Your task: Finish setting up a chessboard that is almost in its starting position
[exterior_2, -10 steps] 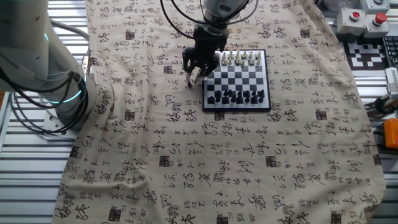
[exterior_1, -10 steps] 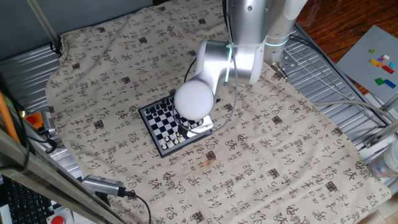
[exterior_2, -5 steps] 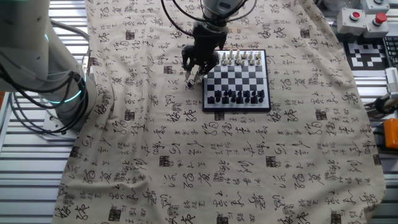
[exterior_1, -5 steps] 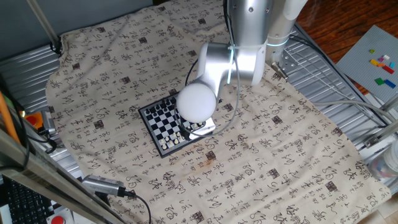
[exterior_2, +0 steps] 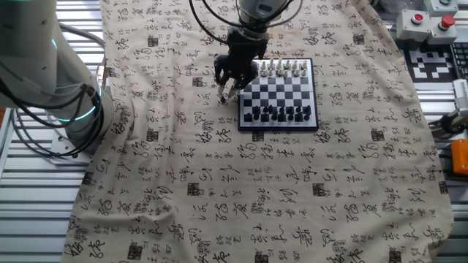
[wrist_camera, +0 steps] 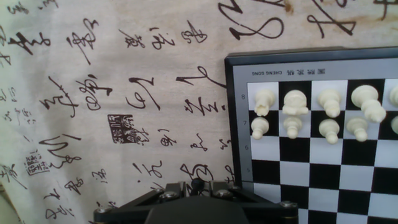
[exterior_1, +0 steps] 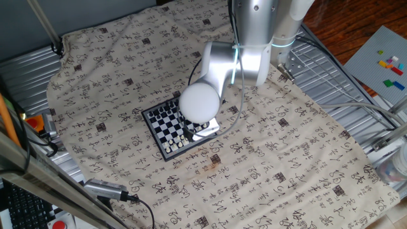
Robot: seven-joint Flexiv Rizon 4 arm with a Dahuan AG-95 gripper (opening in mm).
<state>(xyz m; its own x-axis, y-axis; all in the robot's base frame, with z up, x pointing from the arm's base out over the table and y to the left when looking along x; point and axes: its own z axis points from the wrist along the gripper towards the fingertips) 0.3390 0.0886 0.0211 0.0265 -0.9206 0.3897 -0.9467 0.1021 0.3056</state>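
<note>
In one fixed view the arm [exterior_1: 201, 102] is reaching down over the bench, and its round white joint is covering the far corner of the chessboard [exterior_1: 163, 122]. The board is lying flat on a patterned cloth [exterior_1: 286, 159] printed with dark brush characters. The fingers are hiding behind the joint here.

In the other fixed view the gripper [exterior_2: 229, 89] is hanging just beside the board's left edge, close to the corner where the pale pieces are standing, and it is over the cloth rather than over the squares. The white pieces [exterior_2: 284, 69] are lining the far side of the board and the black pieces [exterior_2: 278, 113] are lining the near side, with bare squares lying between them. The fingers are dark and small at this range, and I cannot tell whether they are spread apart, closed together, or gripping anything.

In the hand view the board's corner is filling the right side, with white pieces standing in its two outer rows and bare squares below them. Cloth is filling the left side. A black housing [wrist_camera: 193, 208] is showing along the bottom edge, and the fingertips themselves are in sight, close together at the bottom centre.
</note>
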